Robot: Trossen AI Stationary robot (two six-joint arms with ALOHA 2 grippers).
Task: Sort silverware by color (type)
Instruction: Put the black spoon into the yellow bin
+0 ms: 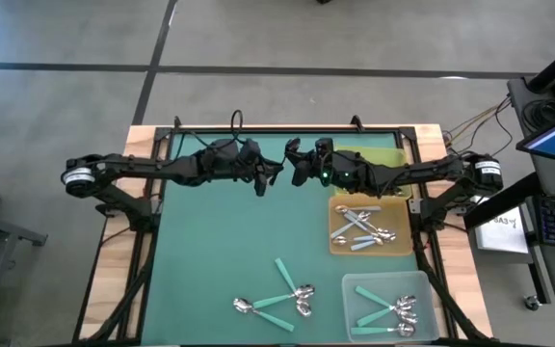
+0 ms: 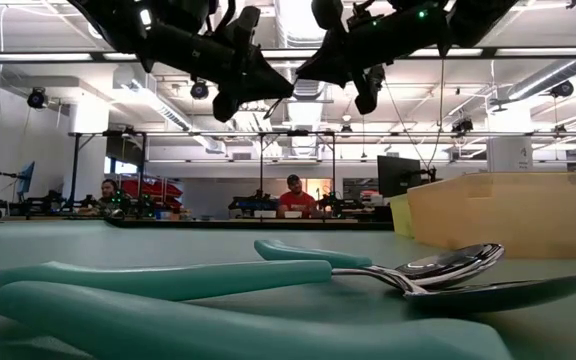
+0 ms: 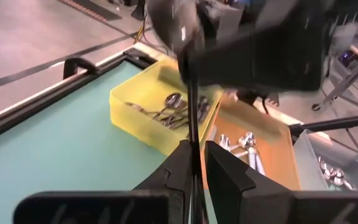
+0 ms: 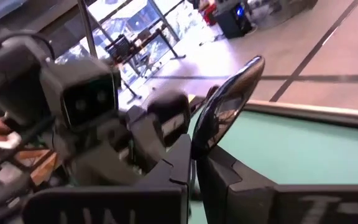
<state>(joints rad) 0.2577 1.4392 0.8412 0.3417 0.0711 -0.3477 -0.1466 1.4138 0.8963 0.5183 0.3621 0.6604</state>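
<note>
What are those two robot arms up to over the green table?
They are passing a dark-handled spoon between them, high above the table. The right pincer is shut on it, and the left pincer holds its other end. Other spoons lie sorted in the yellow tray, orange tray and clear tray; a few teal-handled spoons lie loose on the mat.

I note a green mat (image 1: 229, 241) covering my table, bordered by bare wood (image 1: 114, 260). At my two o'clock sits a yellow tray (image 1: 383, 156); touching it, toward three o'clock, an orange tray (image 1: 335, 246); at five o'clock, apart from these, a clear tray (image 1: 355, 289). Beyond the table, two persons (image 2: 292, 197) sit at benches with monitors (image 2: 398, 175).
</note>
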